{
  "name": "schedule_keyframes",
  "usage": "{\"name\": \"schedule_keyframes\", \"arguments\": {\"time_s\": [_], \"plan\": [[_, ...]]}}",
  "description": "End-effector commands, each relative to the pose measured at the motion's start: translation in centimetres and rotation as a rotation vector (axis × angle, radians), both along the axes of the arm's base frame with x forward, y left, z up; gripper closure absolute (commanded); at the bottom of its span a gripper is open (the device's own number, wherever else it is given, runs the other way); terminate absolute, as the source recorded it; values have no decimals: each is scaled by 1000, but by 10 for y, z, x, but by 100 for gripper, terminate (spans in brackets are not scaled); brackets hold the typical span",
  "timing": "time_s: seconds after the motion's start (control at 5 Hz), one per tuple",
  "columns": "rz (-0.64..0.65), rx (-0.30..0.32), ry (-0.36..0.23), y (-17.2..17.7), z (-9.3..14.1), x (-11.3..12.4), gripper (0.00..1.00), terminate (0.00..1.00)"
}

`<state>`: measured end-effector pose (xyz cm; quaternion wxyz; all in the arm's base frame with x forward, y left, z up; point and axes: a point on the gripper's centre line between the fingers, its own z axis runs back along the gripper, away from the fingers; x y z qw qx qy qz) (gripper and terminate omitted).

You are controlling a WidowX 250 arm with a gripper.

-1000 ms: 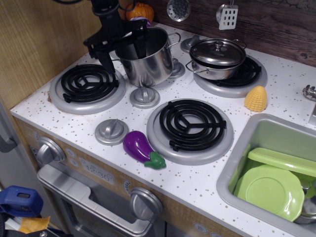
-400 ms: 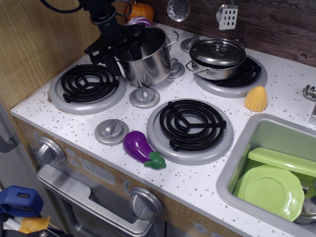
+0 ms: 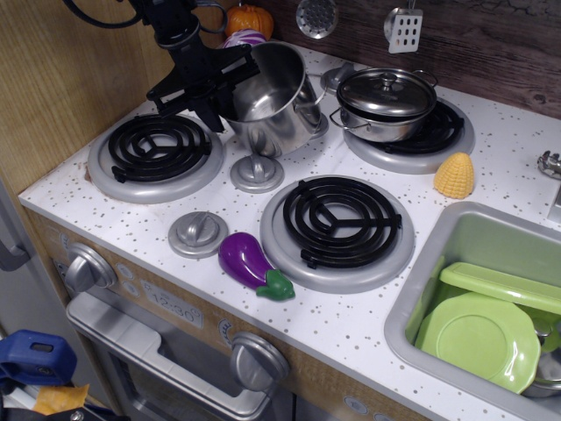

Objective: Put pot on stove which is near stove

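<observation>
The tall shiny steel pot (image 3: 279, 98) is tilted, its open mouth facing the front left, and its base is lifted off the counter at the back between the burners. My black gripper (image 3: 224, 86) is shut on the pot's left rim, one finger inside the wall and one outside. The front-left stove burner (image 3: 158, 149), a black coil in a silver disc, lies just left of and below the pot. The front-right burner (image 3: 337, 230) is bare. The back-left burner is hidden behind the pot.
A shorter lidded steel pot (image 3: 386, 101) sits on the back-right burner (image 3: 438, 140). Silver knobs (image 3: 257, 171) (image 3: 198, 232), a purple eggplant (image 3: 252, 264) and a yellow corn (image 3: 454, 174) lie on the counter. The sink (image 3: 421, 263) at right holds green dishes.
The gripper has moved slightly down and closed, tipping the pot from upright to tilted and lifting its base off the counter.
</observation>
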<state>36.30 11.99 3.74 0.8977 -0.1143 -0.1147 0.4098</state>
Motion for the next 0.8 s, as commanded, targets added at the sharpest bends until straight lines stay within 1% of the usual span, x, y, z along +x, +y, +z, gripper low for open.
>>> {"name": "schedule_keyframes", "arguments": {"time_s": [0.0,0.2,0.4,0.6], "plan": [[-2,95,-26,3,35,-1,100,0],[-10,167,-9,8,49,-6,100,0],[-16,206,46,15,65,-13,100,0],[4,242,60,18,71,-24,100,0]]}}
